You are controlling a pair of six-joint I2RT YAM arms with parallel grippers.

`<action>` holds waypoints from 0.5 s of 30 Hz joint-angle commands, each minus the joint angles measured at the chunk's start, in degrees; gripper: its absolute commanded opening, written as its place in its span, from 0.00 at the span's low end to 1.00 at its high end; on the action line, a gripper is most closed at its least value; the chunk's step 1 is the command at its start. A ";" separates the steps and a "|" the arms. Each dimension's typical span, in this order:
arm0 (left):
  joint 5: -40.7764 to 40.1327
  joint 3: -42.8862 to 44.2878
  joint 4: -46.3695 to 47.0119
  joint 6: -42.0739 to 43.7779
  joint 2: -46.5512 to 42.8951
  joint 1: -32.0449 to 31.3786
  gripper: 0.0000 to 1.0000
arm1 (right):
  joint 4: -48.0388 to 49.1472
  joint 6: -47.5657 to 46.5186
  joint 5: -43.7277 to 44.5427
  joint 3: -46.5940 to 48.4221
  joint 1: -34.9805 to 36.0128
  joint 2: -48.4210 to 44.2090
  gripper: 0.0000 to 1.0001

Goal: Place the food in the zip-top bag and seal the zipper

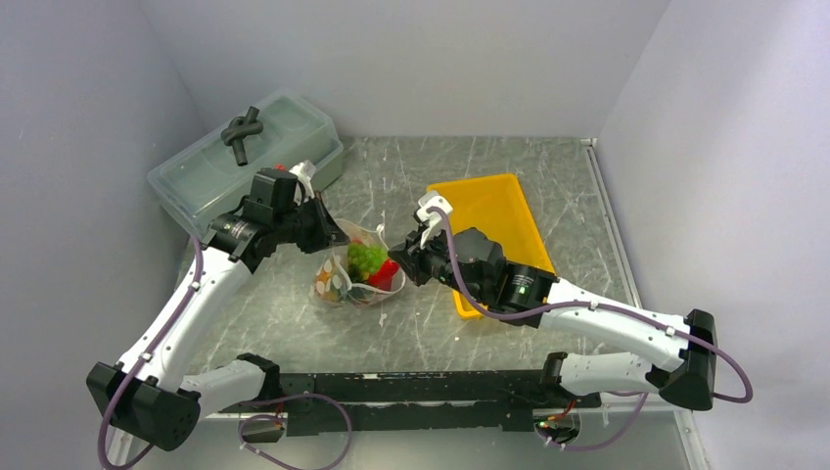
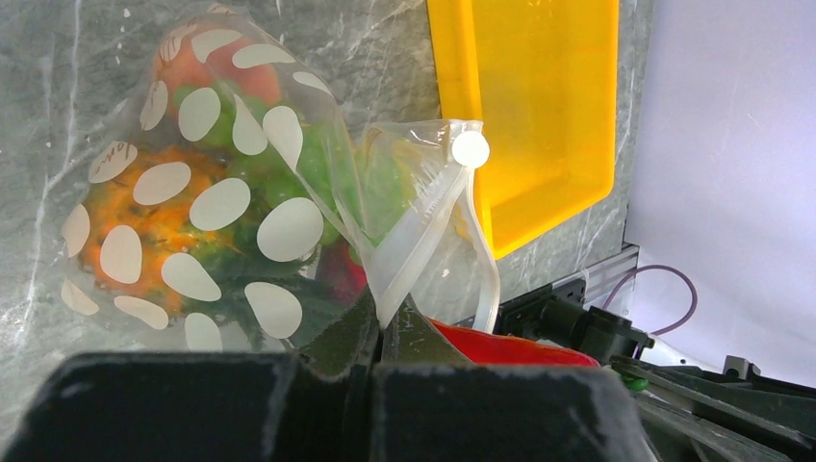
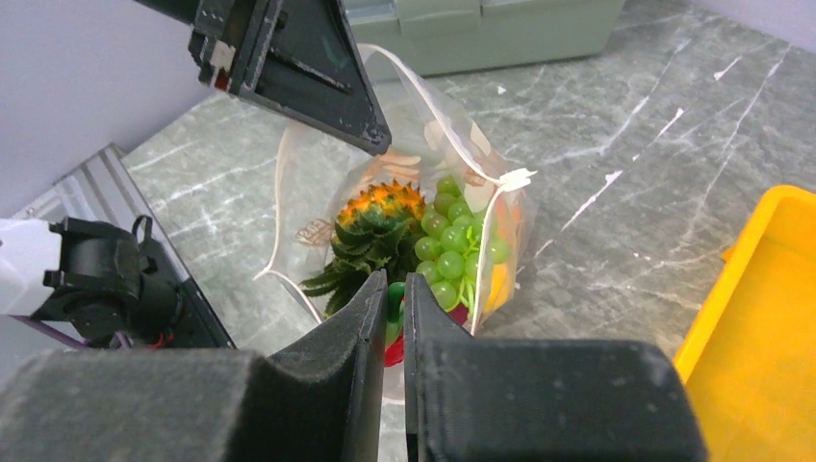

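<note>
Nearest the lens, the right gripper [image 3: 395,289] is pinching the red chili [image 1: 388,275], fingers almost together on it. The chili is sitting at the mouth of the zip-top bag [image 2: 220,204], which is lying mid-table with the pineapple [image 3: 378,207] and grape bunch [image 3: 447,255] inside. The left gripper [image 2: 382,322] is clamping the zipper [image 2: 428,217] lip, holding the mouth up. You are probably feeding the chili in: hold that lip taut, push past the strip, release low. The yellow tray [image 1: 494,201] is lying just right.
</note>
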 commanded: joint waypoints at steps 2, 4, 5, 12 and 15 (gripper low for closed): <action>2.60 0.80 3.46 1.48 0.37 0.20 0.00 | -6.47 -0.71 0.70 2.28 0.24 -0.06 0.12; 2.73 0.87 3.47 1.58 0.39 0.20 0.00 | -6.30 -0.71 0.70 1.63 0.20 -0.05 0.12; 2.81 0.87 3.47 1.64 0.35 0.20 0.00 | -6.18 -0.71 0.70 1.33 0.16 0.02 0.12; 3.66 0.17 4.26 1.73 0.50 0.23 0.00 | -0.91 -0.71 0.70 -2.08 0.16 -1.18 0.12; 3.85 -0.02 4.52 1.60 0.48 0.20 0.00 | 5.80 -0.71 0.70 -4.64 0.16 -1.71 0.12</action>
